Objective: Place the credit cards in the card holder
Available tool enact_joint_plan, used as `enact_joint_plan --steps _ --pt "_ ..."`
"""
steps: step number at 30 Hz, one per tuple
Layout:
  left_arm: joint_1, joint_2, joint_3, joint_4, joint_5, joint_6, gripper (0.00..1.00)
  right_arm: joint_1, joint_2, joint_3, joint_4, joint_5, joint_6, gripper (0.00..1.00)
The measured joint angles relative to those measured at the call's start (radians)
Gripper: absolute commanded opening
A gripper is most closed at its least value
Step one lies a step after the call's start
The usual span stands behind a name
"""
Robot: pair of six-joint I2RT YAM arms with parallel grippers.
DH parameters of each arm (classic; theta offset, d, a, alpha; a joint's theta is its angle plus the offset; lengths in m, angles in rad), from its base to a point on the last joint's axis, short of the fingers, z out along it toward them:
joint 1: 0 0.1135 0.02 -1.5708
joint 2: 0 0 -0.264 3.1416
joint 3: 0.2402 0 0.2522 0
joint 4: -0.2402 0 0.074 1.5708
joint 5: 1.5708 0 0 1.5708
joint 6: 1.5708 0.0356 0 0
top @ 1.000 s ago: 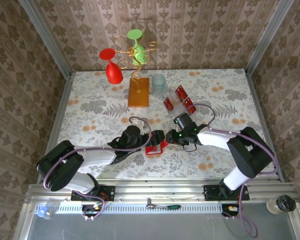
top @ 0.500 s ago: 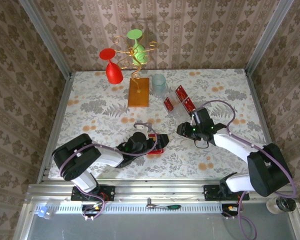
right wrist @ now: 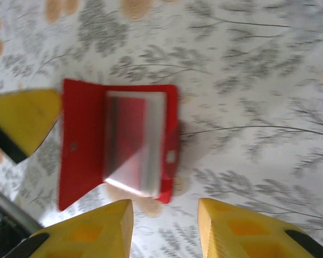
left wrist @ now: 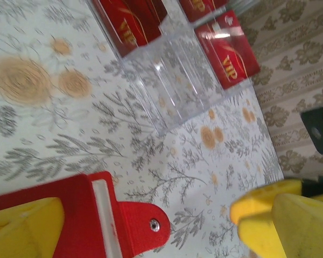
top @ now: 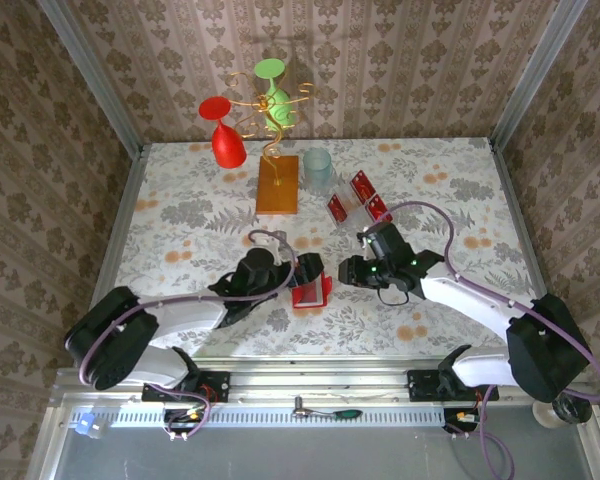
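The card holder [top: 311, 290] is a flat red case. It lies open on the table [top: 180, 200], near the front edge and about in the middle. Its inside carries pale clear sleeves with a red border around. Something red shows through the sleeves, but it is too blurred to tell what. A small red flap with a metal snap dot lies flat beside it. The credit cards [top: 362, 186] are red with gold "VIP" letters. They stand tilted in a clear stand [left wrist: 172, 80] further back, well apart from the holder.
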Motion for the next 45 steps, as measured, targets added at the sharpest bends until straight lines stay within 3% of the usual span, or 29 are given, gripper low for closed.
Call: enact_joint_plan --steps 5,12,16,21,29,45 --pt "0.102 -0.194 -0.010 -0.151 0.002 0.024 1.00 0.119 0.099 0.160 -0.009 0.017 0.000 0.36" --pt "0.241 -0.623 -0.026 -0.504 -0.104 0.049 1.00 0.237 0.388 0.431 -0.039 0.027 -0.011 0.34" --pt "0.288 -0.705 -0.037 -0.648 -0.122 0.053 1.00 0.259 0.495 0.509 -0.061 0.027 -0.030 0.30" --pt "0.295 -0.646 -0.047 -0.742 -0.111 0.071 1.00 0.240 0.509 0.499 -0.092 0.047 -0.039 0.29" --pt "0.287 -0.455 -0.039 -0.753 -0.048 0.148 1.00 0.174 0.483 0.345 -0.075 0.056 -0.038 0.28" --pt "0.123 -0.069 0.136 -0.725 -0.032 0.320 1.00 0.169 0.424 0.197 0.032 0.056 0.000 0.28"
